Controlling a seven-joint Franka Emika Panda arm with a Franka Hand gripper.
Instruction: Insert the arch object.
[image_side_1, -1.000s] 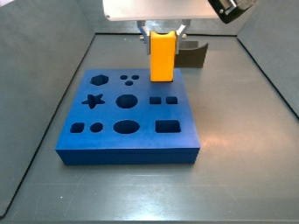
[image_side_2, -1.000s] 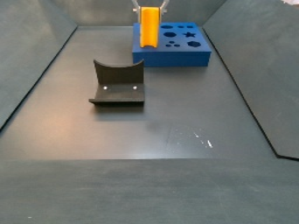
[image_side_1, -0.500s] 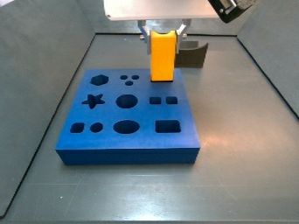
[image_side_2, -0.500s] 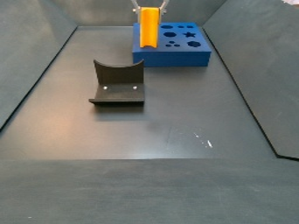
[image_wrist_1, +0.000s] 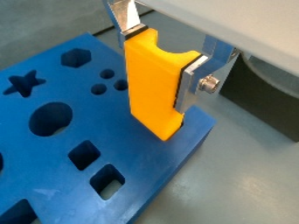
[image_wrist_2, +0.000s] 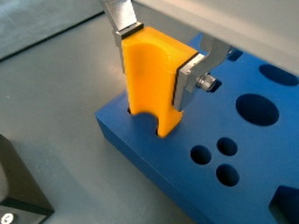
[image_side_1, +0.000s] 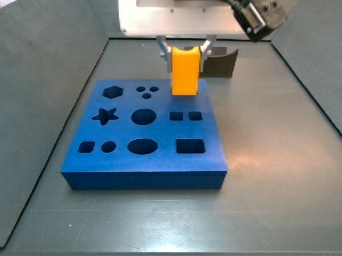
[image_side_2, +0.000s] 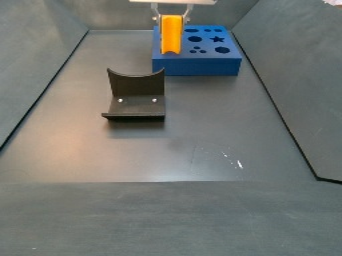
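Above the far edge of the blue slab (image_wrist_1: 146, 162), the tool (image_wrist_1: 163, 61) is clamping the orange arch object (image_wrist_1: 152, 83) between its silver fingers (image_wrist_2: 187, 74), the notched end pointing down at the slab. The piece is partly sunk into its matching hole close to the slab's rim, so a descent out of line with the hole is likely risking a jam on the blue surface or a slip over the edge onto the counter (image_side_2: 187, 170). The fixture (image_side_2: 134, 97) is standing well apart from the slab.
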